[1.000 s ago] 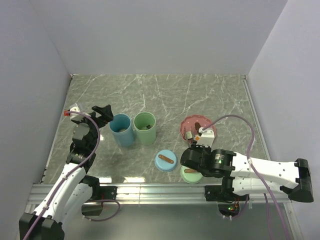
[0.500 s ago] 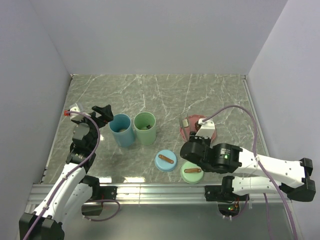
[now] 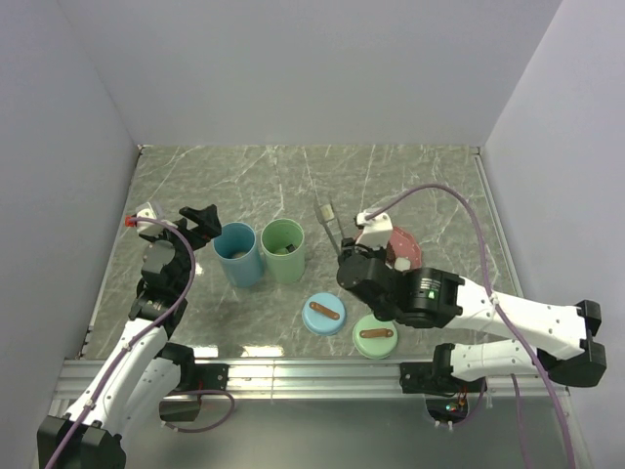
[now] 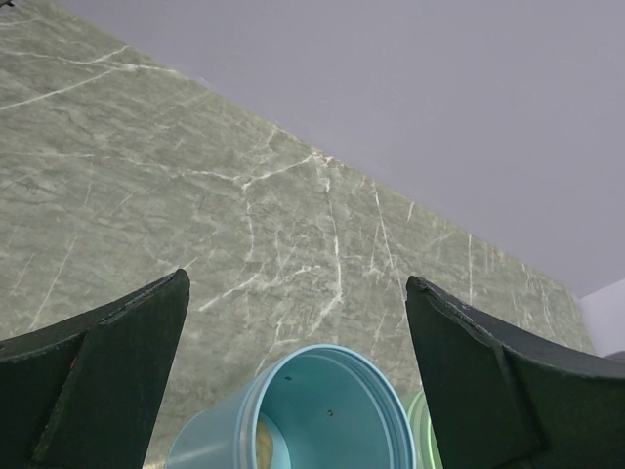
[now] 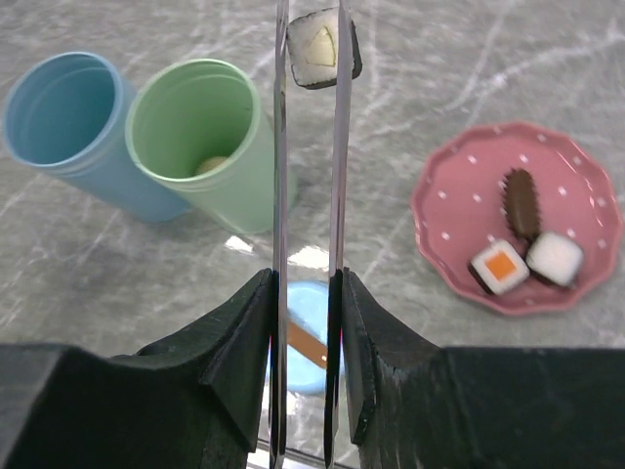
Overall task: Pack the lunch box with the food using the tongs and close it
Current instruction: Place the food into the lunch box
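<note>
My right gripper (image 5: 306, 283) is shut on the tongs (image 5: 338, 147), its fingers pressing the two thin metal arms nearly parallel. At their tips the tongs pinch a white-and-dark piece of food (image 5: 324, 47), held in the air just right of the green tub (image 5: 200, 137) of the lunch box. A brown ball (image 5: 207, 165) lies inside that tub. The blue tub (image 4: 322, 410) stands to its left, with my open left gripper (image 3: 200, 223) hovering at its far left side. Three more pieces of food, one orange-topped (image 5: 499, 266), stay on the pink plate (image 5: 586, 195).
Two round lids with brown handles lie near the table's front edge: a blue one (image 3: 323, 314) and a green one (image 3: 374, 335), the green one partly under my right arm. The metal rail (image 3: 293, 371) runs along the near edge.
My right arm has swung left from the plate, carrying the tongs and the pinched food piece towards the green tub. The left arm has not moved.
</note>
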Controlling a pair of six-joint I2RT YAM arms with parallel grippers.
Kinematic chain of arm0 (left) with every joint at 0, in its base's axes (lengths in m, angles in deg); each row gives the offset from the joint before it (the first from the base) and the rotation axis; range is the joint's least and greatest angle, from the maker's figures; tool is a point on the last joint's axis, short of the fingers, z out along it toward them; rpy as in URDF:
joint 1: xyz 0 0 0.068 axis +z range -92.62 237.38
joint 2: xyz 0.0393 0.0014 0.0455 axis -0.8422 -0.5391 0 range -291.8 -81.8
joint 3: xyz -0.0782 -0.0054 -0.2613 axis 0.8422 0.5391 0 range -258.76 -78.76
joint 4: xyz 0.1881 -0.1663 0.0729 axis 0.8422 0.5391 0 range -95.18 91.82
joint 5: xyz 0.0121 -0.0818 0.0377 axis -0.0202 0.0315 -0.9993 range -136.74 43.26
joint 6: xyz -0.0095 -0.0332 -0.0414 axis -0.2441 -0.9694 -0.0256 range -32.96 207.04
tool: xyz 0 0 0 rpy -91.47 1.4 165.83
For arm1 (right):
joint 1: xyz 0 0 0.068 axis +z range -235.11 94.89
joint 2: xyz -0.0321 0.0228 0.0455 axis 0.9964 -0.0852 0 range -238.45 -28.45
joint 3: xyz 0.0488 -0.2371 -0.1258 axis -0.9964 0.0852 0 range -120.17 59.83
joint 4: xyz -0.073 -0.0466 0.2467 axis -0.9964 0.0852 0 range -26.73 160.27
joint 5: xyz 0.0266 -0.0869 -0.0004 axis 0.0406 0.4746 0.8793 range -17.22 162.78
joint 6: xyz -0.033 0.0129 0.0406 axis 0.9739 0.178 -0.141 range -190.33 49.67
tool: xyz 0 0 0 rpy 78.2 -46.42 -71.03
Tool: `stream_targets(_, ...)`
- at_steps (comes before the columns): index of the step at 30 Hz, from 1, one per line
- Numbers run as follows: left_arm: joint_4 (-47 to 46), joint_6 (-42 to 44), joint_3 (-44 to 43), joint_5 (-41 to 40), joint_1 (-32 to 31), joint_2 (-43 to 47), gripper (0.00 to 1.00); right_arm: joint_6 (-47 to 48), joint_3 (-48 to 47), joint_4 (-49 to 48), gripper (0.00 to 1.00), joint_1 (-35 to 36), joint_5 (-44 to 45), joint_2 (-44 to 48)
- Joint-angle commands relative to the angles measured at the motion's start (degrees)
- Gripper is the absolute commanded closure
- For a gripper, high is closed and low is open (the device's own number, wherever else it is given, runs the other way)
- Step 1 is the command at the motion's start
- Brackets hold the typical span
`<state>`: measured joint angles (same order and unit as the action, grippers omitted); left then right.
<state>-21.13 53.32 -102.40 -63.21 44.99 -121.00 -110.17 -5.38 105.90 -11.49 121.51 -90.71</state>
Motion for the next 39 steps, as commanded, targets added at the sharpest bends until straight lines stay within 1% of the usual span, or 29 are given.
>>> stream_targets(1,-0.7,-0.2,-0.4,-0.8,0.3,0.8,0.01,7.9,-4.3,-9.0,0.66,0.0,-1.1,-1.8)
stream_targets(4,-0.1,-0.2,-0.6,-1.2,0.3,1.1,0.01,10.6,-6.6,-11.3,0.66,0.1,-2.8,-4.4)
stream_targets(9,0.4,-0.1,-0.6,-2.0,0.3,2.0,0.01,12.6,-9.4,-11.9,0.66,0.5,-3.9,-8.0)
stream_targets(21,0.4,-0.3,-0.6,-1.4,0.3,1.8,0.00,12.9,-5.3,-15.5,0.66,4.5,-8.2,-6.7)
stream_targets(32,1.4,-0.4,-0.3,-1.7,0.3,3.5,0.00,9.4,-5.3,-11.5,0.66,5.6,-6.0,-7.8)
stream_targets(34,1.4,-0.4,-0.3,-1.5,0.3,3.3,0.01,9.0,-4.8,-11.4,0.64,5.6,-6.0,-7.2)
stream_targets(39,1.3,-0.5,-0.4,-1.3,0.3,2.9,0.00,8.4,-4.0,-11.1,0.55,5.6,-5.6,-7.0)
